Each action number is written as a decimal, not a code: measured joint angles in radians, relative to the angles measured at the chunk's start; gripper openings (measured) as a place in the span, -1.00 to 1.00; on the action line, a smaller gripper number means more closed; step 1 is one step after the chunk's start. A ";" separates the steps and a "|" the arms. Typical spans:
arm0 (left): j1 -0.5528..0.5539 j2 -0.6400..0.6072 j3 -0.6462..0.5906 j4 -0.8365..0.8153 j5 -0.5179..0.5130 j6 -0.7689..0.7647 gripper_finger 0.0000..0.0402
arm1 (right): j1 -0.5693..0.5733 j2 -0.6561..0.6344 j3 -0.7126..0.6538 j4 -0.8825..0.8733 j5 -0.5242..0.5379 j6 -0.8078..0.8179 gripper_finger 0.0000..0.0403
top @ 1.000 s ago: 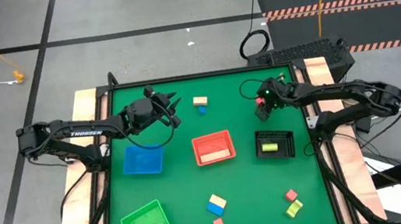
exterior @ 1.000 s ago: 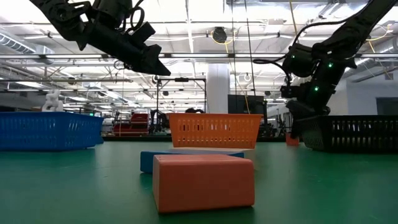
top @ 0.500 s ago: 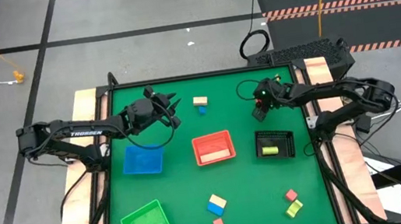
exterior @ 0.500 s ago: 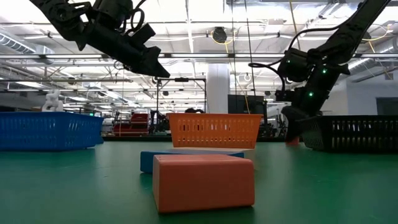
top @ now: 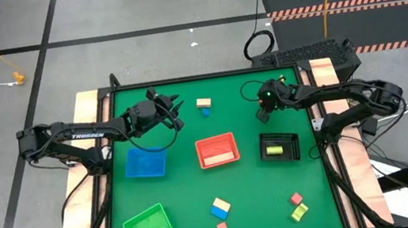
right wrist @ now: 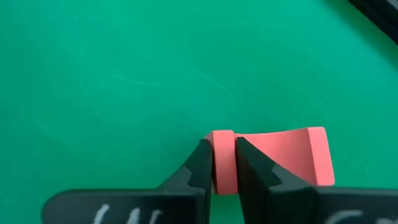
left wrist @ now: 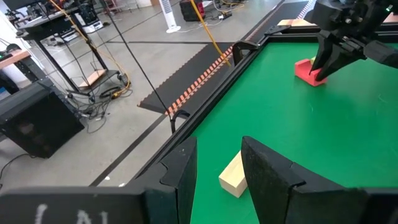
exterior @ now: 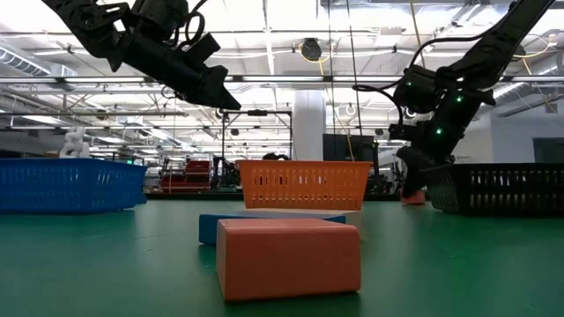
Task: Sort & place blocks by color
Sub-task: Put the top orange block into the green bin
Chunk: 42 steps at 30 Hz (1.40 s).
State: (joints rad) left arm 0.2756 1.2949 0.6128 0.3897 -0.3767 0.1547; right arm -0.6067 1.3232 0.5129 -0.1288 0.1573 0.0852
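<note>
My right gripper [top: 267, 105] is at the far right of the green mat, shut on a red block [right wrist: 273, 155]. The same block shows in the left wrist view [left wrist: 308, 71], low against the mat. My left gripper [top: 177, 110] hovers open above the mat at the far left, with nothing between its fingers. Just ahead of it a tan block [left wrist: 232, 177] lies flat on the mat beside a blue block [top: 205, 112]. A yellow-green block [top: 274, 151] lies inside the black tray [top: 292, 145]. My right gripper pinches one end of the red block [right wrist: 222, 163] between its two fingers. The fingers come from above, slanting down. The rest of the block sticks out sideways past one finger [right wrist: 252, 171]. The block still rests on the mat [exterior: 412, 199].
A blue tray [top: 145, 162], a red tray [top: 217, 150] and a green tray [top: 147, 224] stand on the mat. Near the front edge lie a tan-and-blue block [top: 219, 206], two small red blocks [top: 222, 227] [top: 296, 198] and a yellow-green block [top: 299, 212].
My right gripper has shifted a little toward the table's left and come down over the red block, which the high view no longer shows beside it.
</note>
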 joint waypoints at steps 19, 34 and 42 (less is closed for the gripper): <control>-0.002 0.002 0.000 0.038 0.019 0.091 -0.37 | 0.033 -0.222 -0.003 0.330 -0.367 0.328 -0.86; -0.025 0.010 0.000 0.136 0.020 0.342 -0.37 | 0.131 -0.223 -0.003 0.634 -0.399 0.421 -0.86; -0.016 0.011 0.000 0.237 0.072 0.371 -0.37 | 0.157 -0.222 -0.003 0.774 -0.398 0.531 -0.86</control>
State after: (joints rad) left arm 0.2596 1.3063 0.6132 0.6268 -0.3048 0.5258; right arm -0.4494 1.1008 0.5098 0.6454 -0.2409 0.6160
